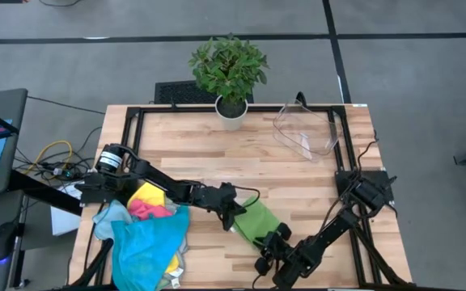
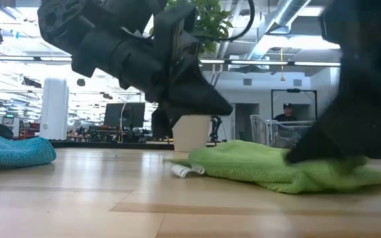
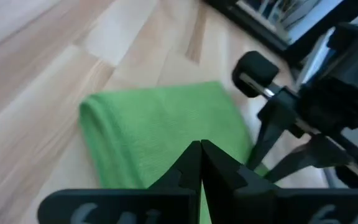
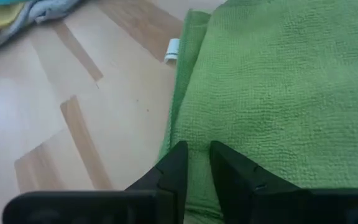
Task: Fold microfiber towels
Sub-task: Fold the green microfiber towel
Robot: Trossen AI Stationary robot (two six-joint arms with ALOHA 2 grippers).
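Left gripper hanging with fingers pressed together. Right gripper reaching low, fingers slightly parted, just beside it.

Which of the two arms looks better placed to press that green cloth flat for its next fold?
Probably the right. Its hand already sits low on the folded green towel with its fingers slightly apart, while the left hand, fingers shut, hangs above the towel's far edge.

folded towel lies on the table between both grippers; towel pile to its left; potted plant and bin behind
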